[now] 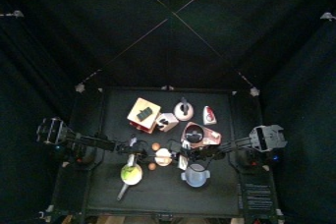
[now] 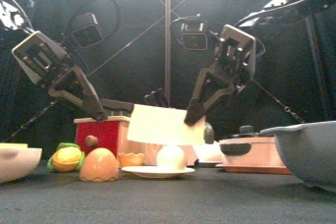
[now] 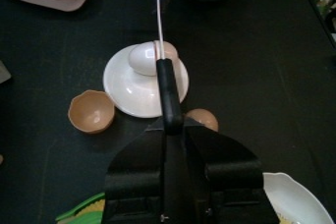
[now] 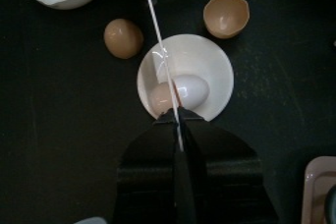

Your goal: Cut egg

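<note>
From the top view, the table (image 1: 105,203) carries one peeled egg (image 1: 161,151), pale and small, near its middle and somewhat toward the front edge. An arm reaches to it from either side. The other things are too small here to count surely.

In the front view, one knife (image 2: 164,125) with a broad pale blade hangs over the egg. Its lower edge is just above the egg's top or touching it; I cannot tell which. The left gripper (image 2: 105,110) comes to the handle end and the right gripper (image 2: 197,105) pinches the blade's far upper corner. The egg sits on one white plate (image 2: 155,172). Toward the left edge lie one half shell (image 2: 132,157) and one upside-down brown half shell.

In the left wrist view, the jaws are closed around the black handle, which runs straight out over the plate. The blade shows edge-on, passing over the egg's top, slightly right of its middle. Two brown half shells flank the plate, clear of it.

In the right wrist view, the jaws stand narrowly apart, clamped on the thin blade, which crosses the egg slightly off its middle.

To cut well, I judge both arms should first shift the blade over the egg's widest part. They should then sink together and level, so the round egg does not roll or slide off the plate.
</note>
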`<state>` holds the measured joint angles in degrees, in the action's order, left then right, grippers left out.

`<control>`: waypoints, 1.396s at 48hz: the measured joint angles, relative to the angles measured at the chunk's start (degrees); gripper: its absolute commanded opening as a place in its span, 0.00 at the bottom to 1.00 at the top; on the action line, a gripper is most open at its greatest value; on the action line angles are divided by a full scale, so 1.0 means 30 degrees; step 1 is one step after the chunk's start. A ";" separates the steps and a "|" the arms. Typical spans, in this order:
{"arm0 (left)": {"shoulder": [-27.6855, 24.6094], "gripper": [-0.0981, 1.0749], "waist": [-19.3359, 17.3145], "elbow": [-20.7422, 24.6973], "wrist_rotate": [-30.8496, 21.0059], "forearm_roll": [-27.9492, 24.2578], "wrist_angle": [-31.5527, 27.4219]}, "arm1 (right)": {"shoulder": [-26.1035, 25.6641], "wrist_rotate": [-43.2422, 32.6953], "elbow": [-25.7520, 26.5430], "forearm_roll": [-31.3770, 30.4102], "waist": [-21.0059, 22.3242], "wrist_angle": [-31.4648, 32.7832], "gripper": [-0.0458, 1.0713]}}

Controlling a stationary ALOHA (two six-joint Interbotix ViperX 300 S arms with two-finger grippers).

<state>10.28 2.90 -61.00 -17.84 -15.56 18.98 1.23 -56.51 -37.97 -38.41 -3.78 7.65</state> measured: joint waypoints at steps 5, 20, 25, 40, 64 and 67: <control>-0.0029 0.48 0.0000 0.0059 0.0029 0.0000 0.0000 | 0.0029 0.0000 0.0029 -0.0029 -0.0029 0.0176 0.38; -0.0029 0.48 -0.0029 0.0059 0.0029 0.0000 0.0000 | 0.0000 0.0000 0.0029 -0.0029 0.0000 0.0293 0.38; 0.0000 0.48 -0.0029 0.0059 0.0029 0.0000 0.0000 | 0.0000 0.0029 0.0029 -0.0029 -0.0029 0.0293 0.38; 0.0088 0.48 0.0000 0.0059 0.0029 0.0000 -0.0029 | -0.0586 0.0029 0.0000 0.0000 0.0000 0.0439 0.38; -0.0029 0.48 0.0000 0.0059 0.0029 0.0000 0.0000 | -0.0293 0.0059 0.0029 -0.0059 -0.0029 0.0410 0.38; -0.0059 0.48 0.0000 0.0059 0.0029 0.0000 -0.0029 | -0.0264 0.0059 0.0029 -0.0029 -0.0029 0.0410 0.38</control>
<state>10.11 2.90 -60.82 -17.75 -15.56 18.90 0.44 -56.34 -37.88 -38.50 -3.87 8.88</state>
